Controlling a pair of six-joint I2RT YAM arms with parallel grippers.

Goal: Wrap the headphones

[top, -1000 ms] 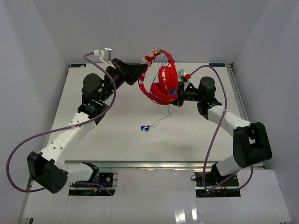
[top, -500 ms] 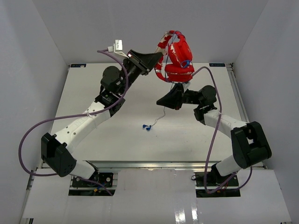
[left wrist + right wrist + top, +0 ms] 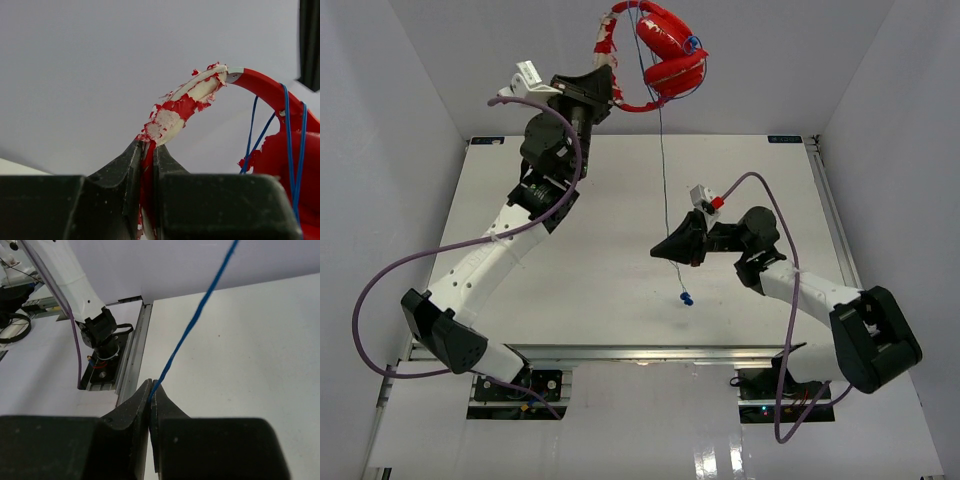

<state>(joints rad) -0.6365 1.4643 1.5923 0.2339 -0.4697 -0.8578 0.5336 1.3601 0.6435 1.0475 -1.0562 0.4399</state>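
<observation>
Upper left of the overhead view first: the left pincer (image 3: 608, 80) is raised high above the far edge of the bench (image 3: 570, 260), and its wrist view shows both jaws pressed together on the worn, peeling end of the headband (image 3: 182, 102). Just to the right, at top centre, the headphones (image 3: 668, 40) hang in mid-air off that grip, and we can make out a few turns of blue already lying across the earcups (image 3: 682, 72). From there the cable (image 3: 662, 170) drops straight down the middle of the frame, drawn tight, into the right pincer (image 3: 658, 252), which sits well above the bench at centre right. Its jaws are nipped onto the thin strand, and its wrist view shows the strand rising from between the tips. Below it a short tail leads to the two small blue ends (image 3: 686, 298) at lower centre; we cannot tell whether they touch the bench. We read this as mid-wrap, with some loops on and a long run left to wind. The next move, we judge, calls for laying that stretched length around the cups while holding tension, the right side feeding cable so nothing snaps loose. As for containers, we see no box, tray or pouch in any view.
</observation>
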